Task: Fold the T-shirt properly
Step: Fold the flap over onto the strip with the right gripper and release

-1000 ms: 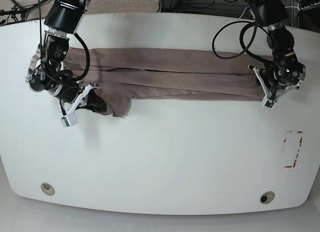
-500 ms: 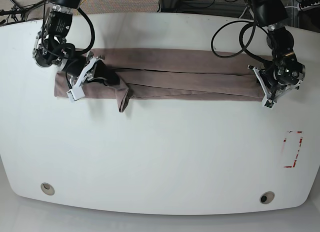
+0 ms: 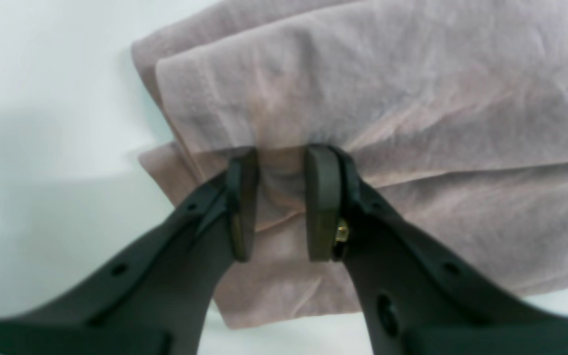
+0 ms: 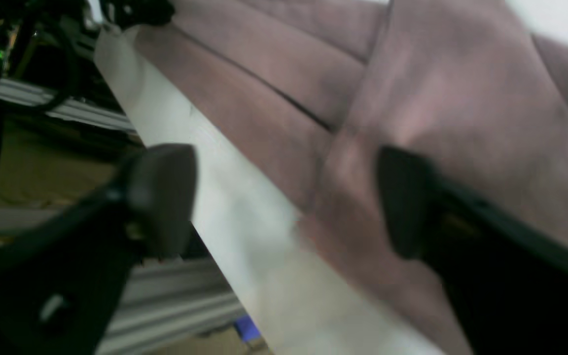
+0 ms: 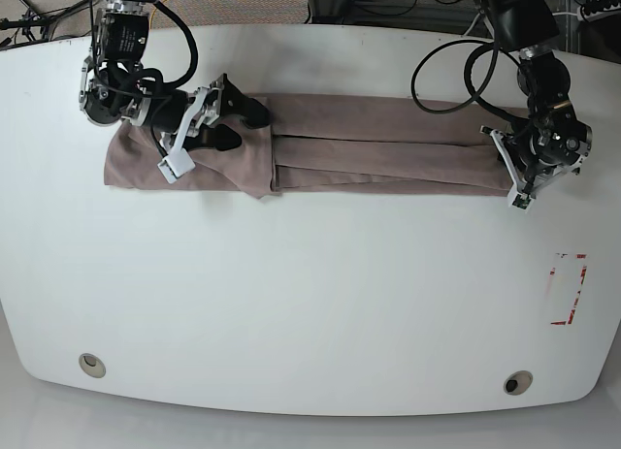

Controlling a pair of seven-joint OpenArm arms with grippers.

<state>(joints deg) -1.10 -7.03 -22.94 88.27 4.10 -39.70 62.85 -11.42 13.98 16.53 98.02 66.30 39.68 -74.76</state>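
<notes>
Base view, nearest edge first: my white rounded worktop (image 5: pixel 310 304) has two small round metal fittings (image 5: pixel 92 364) along its near rim and a red-marked rectangle (image 5: pixel 568 289) toward the side of my left arm. Beyond that bare stretch, the dusty mauve-brown soft cotton T-shirt (image 5: pixel 388 148) lies as a long narrow band across the far half of the worktop, its layers stacked in lengthwise pleats.

At the band's end on my left side, my left gripper (image 5: pixel 532 170) is down on the cloth. From the left wrist view, its jaws stand a little apart with a ridge of fabric pinched between them, close to the folded corner, where several layers show at the edge.

At the other end, a flap of the shirt is turned over on itself, so that end looks thicker and wider. My right gripper (image 5: pixel 228 114) hovers just above it with its jaws spread wide and nothing between them; the right wrist view is blurred but shows both dark fingers (image 4: pixel 407 197) well apart over the pleated cloth.

Behind the worktop, black cables (image 5: pixel 456 71) loop down along my left arm.
</notes>
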